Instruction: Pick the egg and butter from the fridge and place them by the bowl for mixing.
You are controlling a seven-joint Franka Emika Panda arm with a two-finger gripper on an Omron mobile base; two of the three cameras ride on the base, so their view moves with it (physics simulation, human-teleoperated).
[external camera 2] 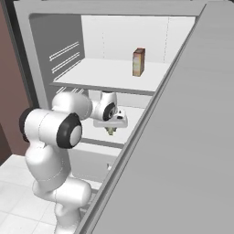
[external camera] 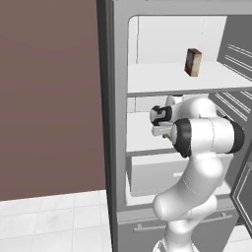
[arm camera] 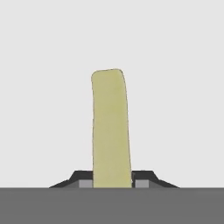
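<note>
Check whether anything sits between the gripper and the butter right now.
Nothing visible does. In the hand view the butter runs straight down between the two fingertips of the gripper, one on each side with nothing between. The gripper is inside the fridge, under the upper shelf.

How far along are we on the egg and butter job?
Done: the fridge stands open and the arm has reached its middle shelf. In hand: the end effector has its fingers on either side of the butter, apparently gripping it. Left: carrying the butter out to the bowl, then fetching the egg.
</note>
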